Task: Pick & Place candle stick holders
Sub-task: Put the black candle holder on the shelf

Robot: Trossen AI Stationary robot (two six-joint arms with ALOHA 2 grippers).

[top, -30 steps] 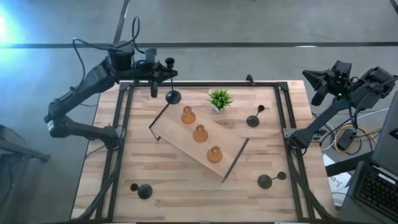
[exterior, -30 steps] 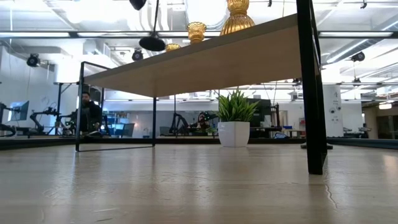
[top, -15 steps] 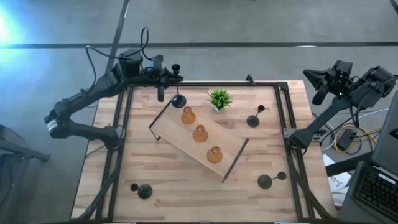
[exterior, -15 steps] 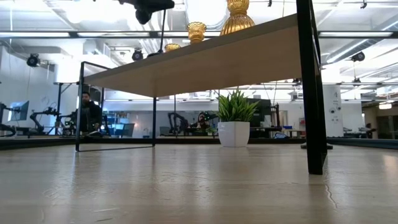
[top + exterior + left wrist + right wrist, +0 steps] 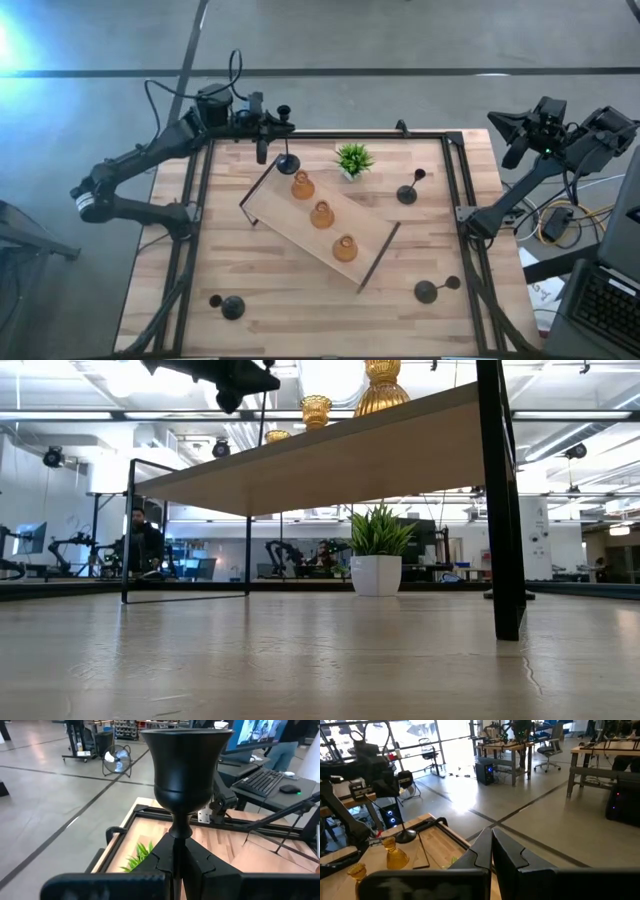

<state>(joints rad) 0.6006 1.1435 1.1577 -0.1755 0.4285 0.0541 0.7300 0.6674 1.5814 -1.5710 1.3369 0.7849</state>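
My left gripper (image 5: 268,128) is over the table's far left part, shut on a black candle stick holder (image 5: 287,140) that stands upright. Its cup (image 5: 185,765) is above the fingers and its round base (image 5: 288,163) is by the far end of the wooden tray (image 5: 300,235). Three amber holders (image 5: 302,185) (image 5: 321,214) (image 5: 345,248) stand in a row on the tray. Three more black holders stand on the table (image 5: 408,190) (image 5: 430,290) (image 5: 228,305). My right gripper (image 5: 491,842) is shut and empty, off the table's right edge. My left gripper pinches the holder's thin stem (image 5: 177,847), just below the cup, between its two fingers (image 5: 202,862). The fingers come level from the table's left and lie across the stem. The holder stays upright. Whether its base rests on the tray I cannot tell.
A small green potted plant (image 5: 353,158) stands just to the right of the held holder, beyond the tray. A black frame (image 5: 455,190) runs along the table's edges. The low view looks under the raised tray (image 5: 400,445).
My left gripper has gone down and slightly to the right with the black holder, staying shut on its stem. The holder has stayed upright, and its base has come a little nearer to the first amber holder, lower than before.
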